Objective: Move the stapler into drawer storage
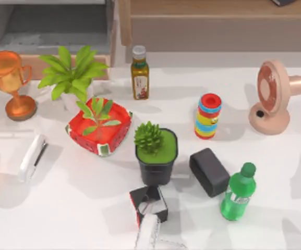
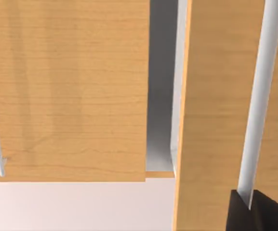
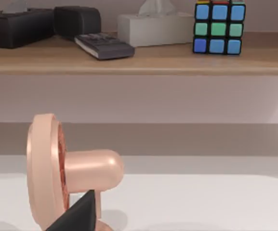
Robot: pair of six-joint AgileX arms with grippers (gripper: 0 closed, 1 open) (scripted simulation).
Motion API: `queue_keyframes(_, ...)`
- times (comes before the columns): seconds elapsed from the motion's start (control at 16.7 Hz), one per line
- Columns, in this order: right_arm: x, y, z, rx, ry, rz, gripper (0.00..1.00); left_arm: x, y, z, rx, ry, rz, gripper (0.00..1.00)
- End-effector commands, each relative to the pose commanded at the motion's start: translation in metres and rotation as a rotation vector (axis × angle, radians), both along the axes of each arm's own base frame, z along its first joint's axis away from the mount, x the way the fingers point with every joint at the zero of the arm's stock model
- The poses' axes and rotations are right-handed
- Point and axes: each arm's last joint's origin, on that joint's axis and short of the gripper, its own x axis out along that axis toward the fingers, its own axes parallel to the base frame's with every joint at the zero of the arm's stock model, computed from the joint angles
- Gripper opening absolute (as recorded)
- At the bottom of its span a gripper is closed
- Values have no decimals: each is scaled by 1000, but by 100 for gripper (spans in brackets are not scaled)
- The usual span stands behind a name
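The stapler (image 1: pixel 32 157), slim and white with a dark strip, lies on the white table (image 1: pixel 77 208) near its left edge. The drawer storage (image 1: pixel 51 28) stands open at the back left, its grey floor showing behind a tan front. In the left wrist view, a dark part of my left gripper (image 2: pixel 249 206) meets the end of a pale bar handle (image 2: pixel 261 96) on a wooden front. Dark tips of my right gripper (image 3: pixel 81 214) sit low in front of the pink fan (image 3: pixel 57 168).
Between the stapler and the drawer stand an orange trophy (image 1: pixel 7 80), a leafy plant (image 1: pixel 72 73) and a red planter (image 1: pixel 99 126). A black pot (image 1: pixel 156 151), black block (image 1: pixel 208 171), green bottle (image 1: pixel 238 191), sauce bottle (image 1: pixel 139 73) and striped cylinder (image 1: pixel 208 115) fill the middle.
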Motion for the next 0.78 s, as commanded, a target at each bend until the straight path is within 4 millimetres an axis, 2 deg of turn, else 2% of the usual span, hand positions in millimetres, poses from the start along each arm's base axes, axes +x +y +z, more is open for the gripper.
queue_keyframes(0.66,0,0,0,0,0,0,100,0,0,0,0,0,0,98)
queue_keyframes(0.78,0,0,0,0,0,0,100,0,0,0,0,0,0,100)
